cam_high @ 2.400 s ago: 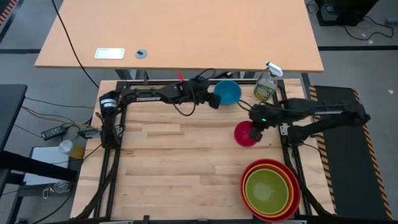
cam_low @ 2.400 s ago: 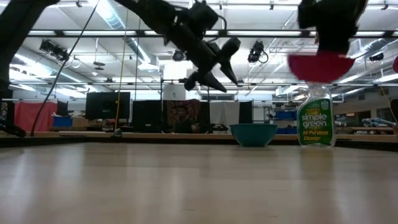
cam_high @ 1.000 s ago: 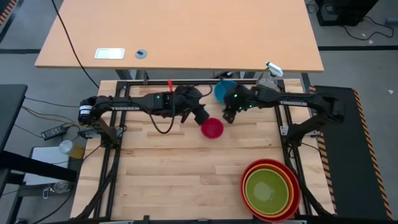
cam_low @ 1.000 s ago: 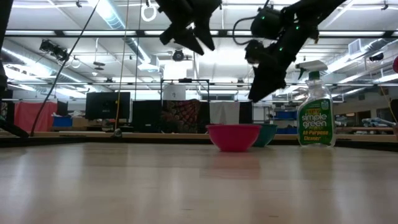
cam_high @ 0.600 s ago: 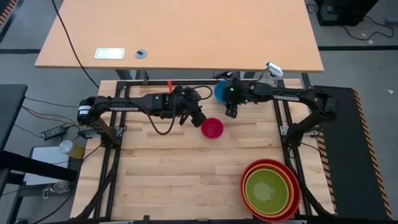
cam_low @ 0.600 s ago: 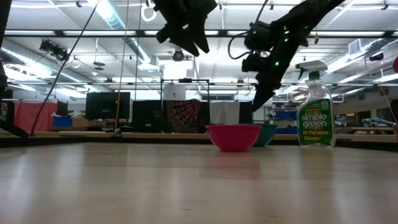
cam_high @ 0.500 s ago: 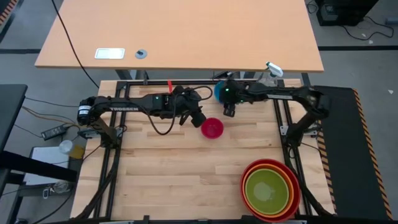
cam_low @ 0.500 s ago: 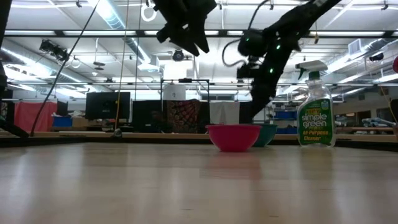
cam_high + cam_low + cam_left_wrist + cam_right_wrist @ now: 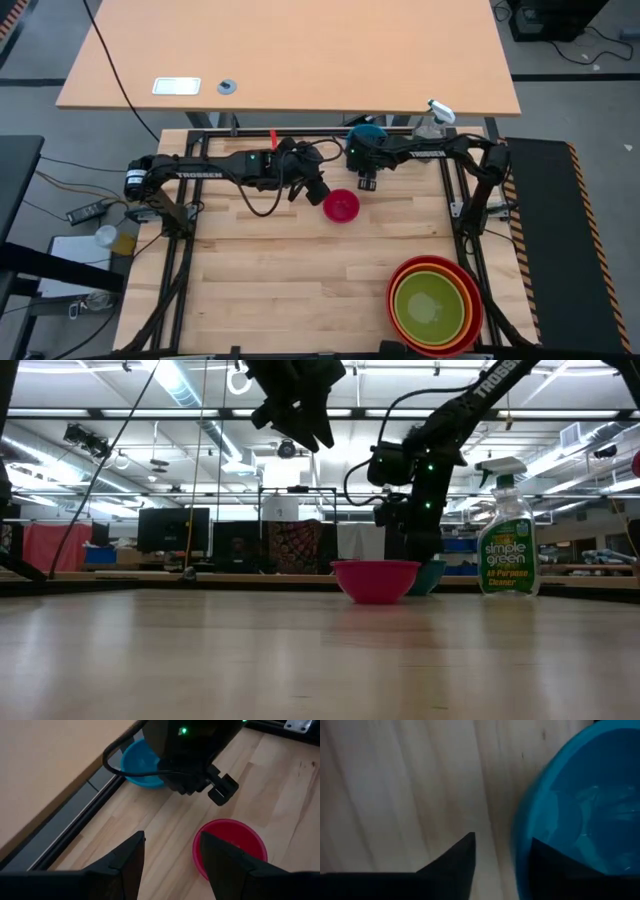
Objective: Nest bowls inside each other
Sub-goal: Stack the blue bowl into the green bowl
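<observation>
While the glossy red (image 9: pixel 477 300), orange (image 9: pixel 396 287) and lime green (image 9: pixel 432 303) plastic bowls sit nested at the near right corner, the small magenta-pink bowl (image 9: pixel 341 206) rests mid-table; left gripper (image 9: pixel 170 855) hovers beside it, jaws apart, empty. Right gripper (image 9: pixel 501 847) is parted at the blue bowl's (image 9: pixel 580 810) rim, far edge, one finger over it.

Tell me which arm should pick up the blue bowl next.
Right. The right gripper hangs at the blue bowl, one finger over its rim. The left gripper hovers open beside the pink bowl.
</observation>
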You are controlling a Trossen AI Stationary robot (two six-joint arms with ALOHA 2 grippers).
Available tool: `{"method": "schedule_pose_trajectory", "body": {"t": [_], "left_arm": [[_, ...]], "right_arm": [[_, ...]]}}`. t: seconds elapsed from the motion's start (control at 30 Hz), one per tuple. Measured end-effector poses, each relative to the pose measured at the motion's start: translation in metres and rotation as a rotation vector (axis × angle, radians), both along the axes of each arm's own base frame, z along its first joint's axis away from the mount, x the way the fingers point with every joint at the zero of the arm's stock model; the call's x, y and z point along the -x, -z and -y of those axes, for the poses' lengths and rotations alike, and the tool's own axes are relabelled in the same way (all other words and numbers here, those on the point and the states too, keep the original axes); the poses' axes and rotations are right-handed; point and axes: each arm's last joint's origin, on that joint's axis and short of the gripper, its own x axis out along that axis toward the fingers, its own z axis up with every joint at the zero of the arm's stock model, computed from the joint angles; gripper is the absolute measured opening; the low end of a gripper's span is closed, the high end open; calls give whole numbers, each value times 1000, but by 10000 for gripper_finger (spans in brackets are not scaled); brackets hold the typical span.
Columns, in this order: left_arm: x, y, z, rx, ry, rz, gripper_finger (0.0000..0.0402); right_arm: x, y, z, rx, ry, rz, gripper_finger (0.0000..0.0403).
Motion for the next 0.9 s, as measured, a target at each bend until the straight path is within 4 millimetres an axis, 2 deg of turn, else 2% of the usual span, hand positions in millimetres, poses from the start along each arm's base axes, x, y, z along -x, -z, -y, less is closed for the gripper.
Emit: {"method": "schedule_pose_trajectory", "body": {"t": [0.27, 0.43, 0.5, 0.67, 0.8, 0.9], "left_arm": [[0, 0, 0, 1, -1, 1, 192], [0, 1, 0, -5, 0, -10, 192], [2, 1, 0, -6, -2, -25, 192], [3, 2, 0, -8, -3, -35, 192], [2, 1, -1, -3, -11, -27, 192], [1, 0, -1, 6, -22, -2, 192]], "right_arm": [[0, -1, 1, 7, 15, 11, 22], [4, -11, -9, -49, 63, 33, 30], [7, -24, -18, -70, 43, 54, 28], [19, -72, -48, -122, -68, 199, 19], [42, -109, -83, -173, -160, 255, 19], [63, -130, -114, -263, -280, 276, 27]]}}
